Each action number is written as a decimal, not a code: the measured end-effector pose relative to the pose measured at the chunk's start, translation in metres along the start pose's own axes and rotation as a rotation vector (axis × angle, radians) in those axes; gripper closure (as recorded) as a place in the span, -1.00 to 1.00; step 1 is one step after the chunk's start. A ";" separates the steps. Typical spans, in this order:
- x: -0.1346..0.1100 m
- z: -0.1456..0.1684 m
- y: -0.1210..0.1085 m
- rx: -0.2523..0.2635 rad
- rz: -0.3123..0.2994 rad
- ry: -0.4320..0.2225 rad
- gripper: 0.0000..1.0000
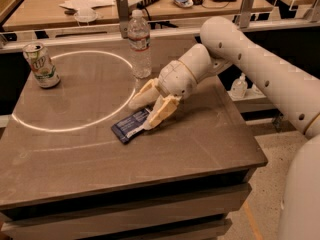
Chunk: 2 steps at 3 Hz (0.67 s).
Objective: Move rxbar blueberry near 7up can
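Note:
The rxbar blueberry (129,126), a flat dark navy wrapper with a light label patch, lies at the middle of the brown table (200,144). My gripper (141,116) is low over the bar's right end and open, one finger on each side of it. The nearer fingertip (149,125) touches the bar's edge. The 7up can (42,65), green and white with a silver top, stands upright at the table's far left corner, well apart from the bar.
A clear plastic water bottle (139,44) stands upright at the back of the table, just behind my gripper. A bright ring of light (75,126) marks the left half of the tabletop. A cluttered desk (90,4) stands behind the table.

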<state>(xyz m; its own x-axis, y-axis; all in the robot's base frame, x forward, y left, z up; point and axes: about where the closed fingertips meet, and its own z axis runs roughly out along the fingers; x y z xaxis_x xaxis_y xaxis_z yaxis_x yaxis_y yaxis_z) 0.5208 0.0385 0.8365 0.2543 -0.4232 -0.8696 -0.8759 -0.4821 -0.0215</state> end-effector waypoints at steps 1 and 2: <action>0.001 0.001 0.003 -0.025 0.010 0.007 0.45; -0.002 0.006 0.005 -0.082 0.015 0.020 0.90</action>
<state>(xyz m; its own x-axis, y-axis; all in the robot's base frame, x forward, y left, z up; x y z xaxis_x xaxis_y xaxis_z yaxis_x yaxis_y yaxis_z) 0.5130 0.0416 0.8347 0.2507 -0.4458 -0.8593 -0.8433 -0.5365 0.0323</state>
